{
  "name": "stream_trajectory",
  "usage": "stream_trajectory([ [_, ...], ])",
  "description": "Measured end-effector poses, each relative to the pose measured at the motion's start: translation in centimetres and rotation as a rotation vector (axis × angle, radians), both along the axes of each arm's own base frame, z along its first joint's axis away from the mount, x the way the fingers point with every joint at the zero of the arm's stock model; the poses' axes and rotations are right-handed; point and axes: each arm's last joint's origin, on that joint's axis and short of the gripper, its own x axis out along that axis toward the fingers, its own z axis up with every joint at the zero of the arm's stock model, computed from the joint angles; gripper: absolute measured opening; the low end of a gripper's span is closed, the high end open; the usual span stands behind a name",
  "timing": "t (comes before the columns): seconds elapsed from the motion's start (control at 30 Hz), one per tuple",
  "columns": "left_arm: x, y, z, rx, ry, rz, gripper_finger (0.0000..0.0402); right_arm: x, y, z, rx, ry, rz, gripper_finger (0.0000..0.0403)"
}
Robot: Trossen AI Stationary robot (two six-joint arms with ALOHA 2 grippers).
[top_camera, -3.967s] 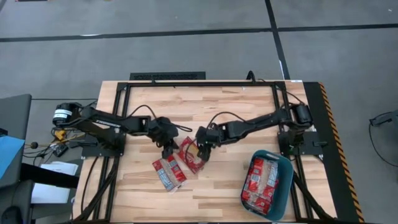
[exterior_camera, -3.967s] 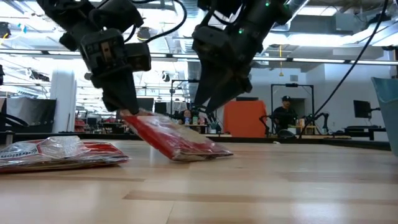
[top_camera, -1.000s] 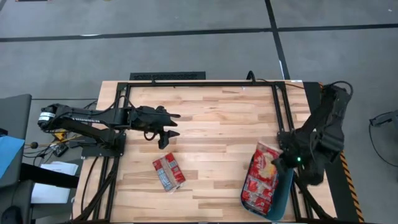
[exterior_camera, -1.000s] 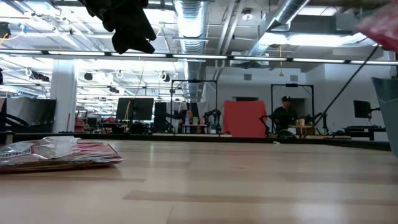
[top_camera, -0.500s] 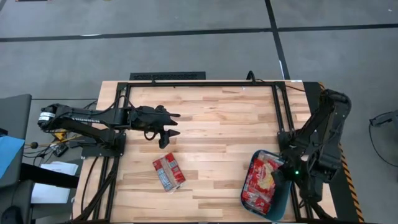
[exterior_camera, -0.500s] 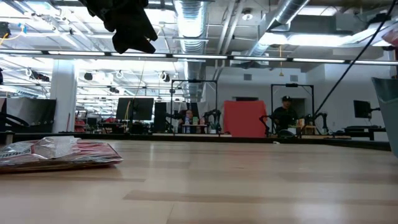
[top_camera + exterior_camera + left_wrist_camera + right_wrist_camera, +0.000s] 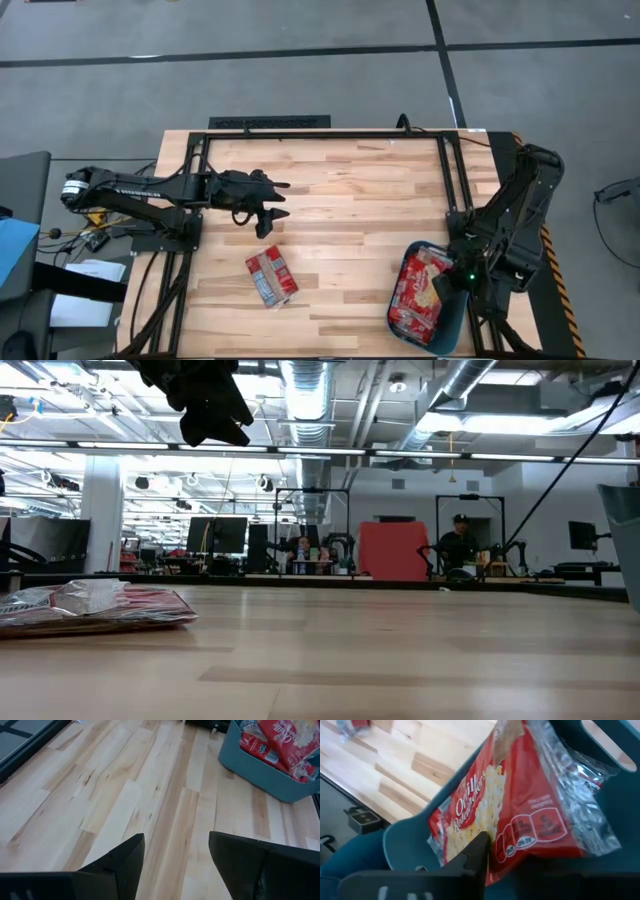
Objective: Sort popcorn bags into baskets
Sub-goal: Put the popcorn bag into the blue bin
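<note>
Looks like the drop-off step here: the right gripper (image 7: 455,283) is down at the teal basket (image 7: 452,322) with an Orville Redenbacher's popcorn bag (image 7: 520,815) right at its fingers, the bag tilted with its low end already inside the basket on top of the other red bags (image 7: 410,305). In the right wrist view the bag sits right up against one dark finger (image 7: 475,857), but I honestly can't tell whether the jaws are clamped on it or have let go, so no call from me on that. If it's gripped, I'd say the way to do this well is to let go only once the bag's weight is resting on the pile, then lift straight up so the crinkly wrapper doesn't snag a finger and get dragged back over the rim. One stray popcorn bag (image 7: 272,277) lies flat on the wooden table (image 7: 350,200), well apart from the basket and much nearer the left gripper (image 7: 270,212), which hovers above the table with its fingers spread and nothing between them. That bag is just in front of the left gripper, so it's the obvious next pick.
</note>
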Motion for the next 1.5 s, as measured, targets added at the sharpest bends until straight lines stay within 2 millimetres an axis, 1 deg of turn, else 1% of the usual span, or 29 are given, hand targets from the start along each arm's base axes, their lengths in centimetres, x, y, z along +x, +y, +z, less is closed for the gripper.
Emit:
stream_trajectory([
  [0.13,0.0,0.1,-0.1,0.013,0.007,0.024,0.021,0.1,-0.3,-0.1,0.005,0.069,0.007,0.0125],
  [0.37,-0.2,0.1,-0.4,0.013,0.042,0.028,0.021,0.2,-0.7,-0.2,-0.021,0.098,0.015,0.0175],
  [0.5,-0.4,0.0,-0.6,-0.013,0.071,0.027,0.021,0.0,-0.9,-0.2,-0.031,0.139,0.018,0.0193],
  [0.63,-0.8,-0.1,-1.3,-0.044,0.154,-0.015,0.021,0.3,-1.1,0.0,-0.015,0.103,0.001,0.0202],
  [0.77,-1.8,-0.5,-3.2,-0.103,0.3,-0.015,0.021,1.5,-1.4,0.8,-0.004,0.008,0.004,0.0205],
  [0.93,-3.4,-1.9,-7.2,-0.226,0.446,-0.005,0.021,3.6,-1.9,1.0,-0.03,-0.058,0.07,0.0202],
  [1.03,-4.3,-2.7,-9.4,-0.3,0.491,0.031,0.021,4.9,-2.3,0.9,-0.07,-0.071,0.105,0.0198],
  [1.13,-4.9,-3.3,-11.1,-0.355,0.493,0.059,0.021,6.0,-2.7,0.7,-0.103,-0.09,0.142,0.0195],
  [1.3,-5.1,-4.3,-12.6,-0.412,0.416,0.041,0.021,7.8,-3.1,0.3,-0.146,-0.112,0.196,0.0195],
  [1.5,-5.4,-4.8,-13.0,-0.39,0.41,0.061,0.0212,9.2,-2.9,-0.2,-0.166,-0.126,0.226,0.02],
])
